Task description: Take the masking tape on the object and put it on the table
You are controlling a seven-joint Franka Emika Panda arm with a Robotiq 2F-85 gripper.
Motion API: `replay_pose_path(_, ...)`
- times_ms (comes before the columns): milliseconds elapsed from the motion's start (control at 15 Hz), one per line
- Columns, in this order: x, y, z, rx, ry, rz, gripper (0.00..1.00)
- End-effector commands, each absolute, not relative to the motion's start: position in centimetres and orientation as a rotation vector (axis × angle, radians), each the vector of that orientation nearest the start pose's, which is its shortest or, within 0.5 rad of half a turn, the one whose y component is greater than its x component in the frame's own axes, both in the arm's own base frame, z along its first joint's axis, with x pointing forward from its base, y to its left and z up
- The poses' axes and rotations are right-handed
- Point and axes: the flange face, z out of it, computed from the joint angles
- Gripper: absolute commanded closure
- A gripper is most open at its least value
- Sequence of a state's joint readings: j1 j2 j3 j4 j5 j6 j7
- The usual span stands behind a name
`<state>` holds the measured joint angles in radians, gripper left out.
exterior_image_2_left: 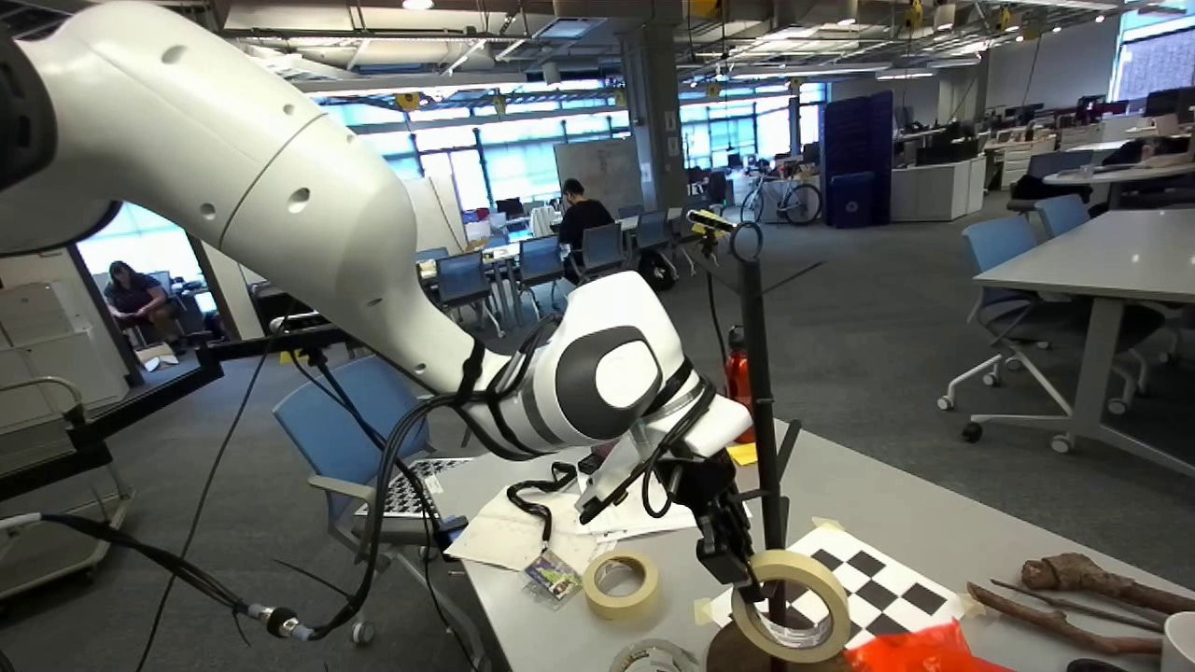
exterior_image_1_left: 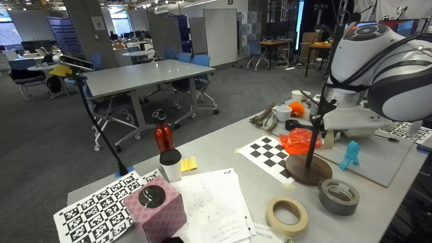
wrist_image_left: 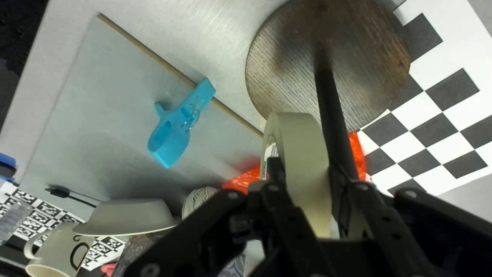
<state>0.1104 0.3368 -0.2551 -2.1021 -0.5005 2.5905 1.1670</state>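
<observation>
The masking tape (wrist_image_left: 303,154) stands on edge between my fingers in the wrist view, close beside the black pole (wrist_image_left: 334,115). My gripper (wrist_image_left: 305,169) has one finger at the hole side and one on the opposite face, both against the tape. In an exterior view the tape (exterior_image_2_left: 836,607) hangs in front of the pole, above the dark brown base (exterior_image_2_left: 733,649), with the gripper (exterior_image_2_left: 752,588) at its upper left. I cannot tell whether a part of the stand still touches it. The table (exterior_image_1_left: 209,150) is light grey; the base (exterior_image_1_left: 308,170) stands on it.
A near-identical cream roll (exterior_image_1_left: 293,229) and a grey duct-tape roll (exterior_image_1_left: 339,206) lie near the base. A checkerboard sheet (exterior_image_1_left: 266,152), red-orange plastic (exterior_image_1_left: 300,140) and a blue clip (wrist_image_left: 173,130) are around it. Papers (exterior_image_1_left: 212,206) and a pink box (exterior_image_1_left: 158,209) are farther off.
</observation>
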Motion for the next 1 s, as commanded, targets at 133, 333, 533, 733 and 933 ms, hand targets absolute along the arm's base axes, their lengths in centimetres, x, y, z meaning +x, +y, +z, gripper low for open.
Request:
replay_pose_path(133, 58.3, -7.3, 28.6, -3.045, 1.482, -0.574, 0.93)
replay_pose_path(333, 57.9, -7.2, 28.9, -3.039, 1.478, -0.561, 0.93)
replay_pose_path(533, 57.2, -7.3, 29.1, -3.037, 1.475, -0.548, 0.93)
replay_pose_path(733, 56.5, -7.5, 29.5, -3.036, 1.475, -0.554, 0.93)
replay_pose_path(933, 55.9, -7.8, 30.0, -3.032, 1.478, -0.562, 0.93)
